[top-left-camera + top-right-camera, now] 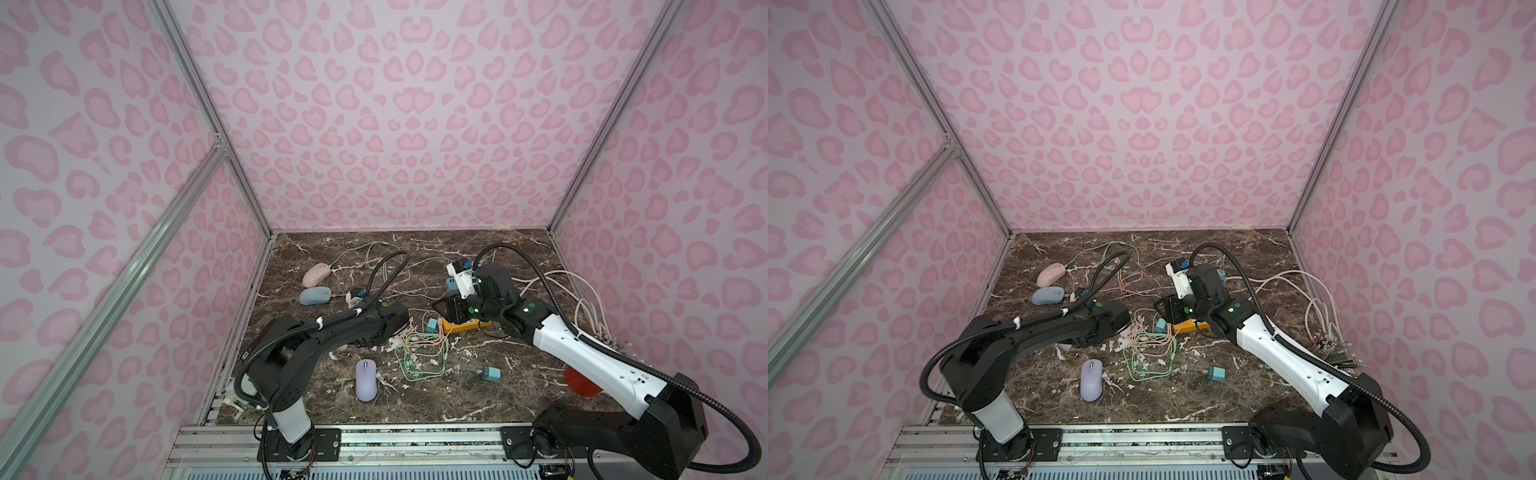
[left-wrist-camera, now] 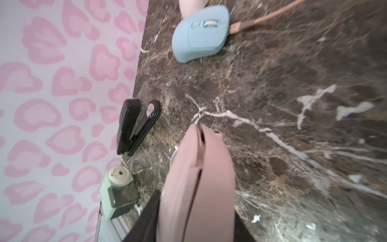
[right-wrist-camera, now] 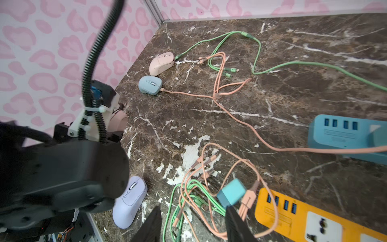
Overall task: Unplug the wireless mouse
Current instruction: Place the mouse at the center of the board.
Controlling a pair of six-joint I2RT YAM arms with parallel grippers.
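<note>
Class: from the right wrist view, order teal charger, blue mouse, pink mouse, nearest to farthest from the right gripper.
1. Teal charger, just ahead of the right gripper.
2. Blue mouse, far across the table.
3. Pink mouse, just beyond it.

Lab robot cell, pink-print walls (image 1: 395,124), aluminium frame (image 1: 198,89)
</note>
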